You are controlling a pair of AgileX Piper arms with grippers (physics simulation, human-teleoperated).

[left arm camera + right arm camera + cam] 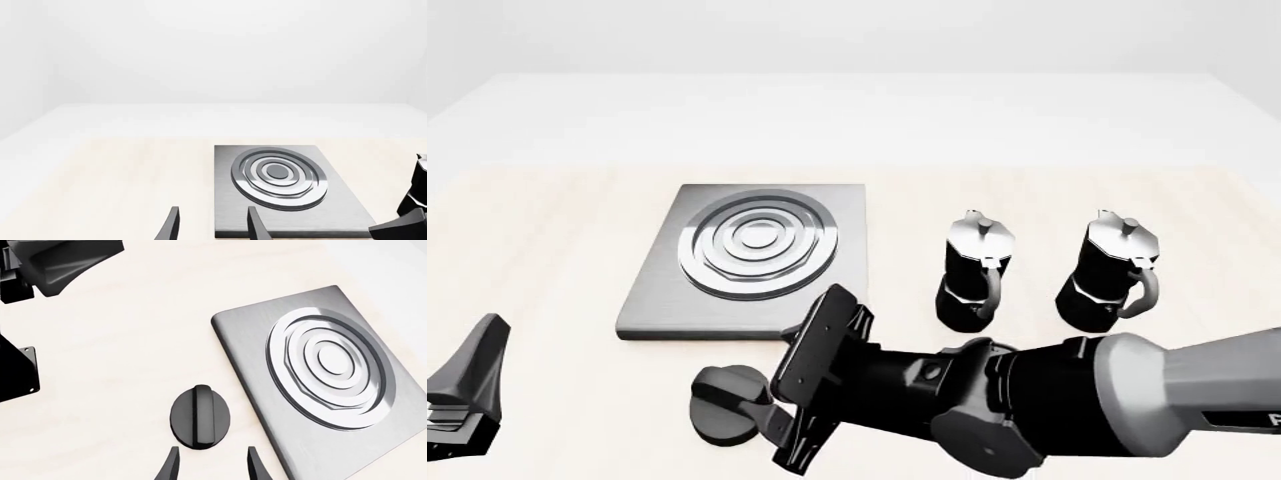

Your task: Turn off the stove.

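Right gripper (208,463) fingers spread apart, empty, lined up w/ the knob (200,417) just ahead of the tips, prob. to straddle its ridge. Stove (313,370) sits beside that on the table (120,365). Left gripper (212,225) open too, parked clear.

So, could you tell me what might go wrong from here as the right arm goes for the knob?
1. The right gripper is open and short of the knob; if its fingers do not straddle the raised ridge, they may slip off when turning.
2. The stove edge lies close beside the knob, so one finger could catch on it.
3. In the front view the right arm hides the right edge of the knob, which makes alignment harder to judge.
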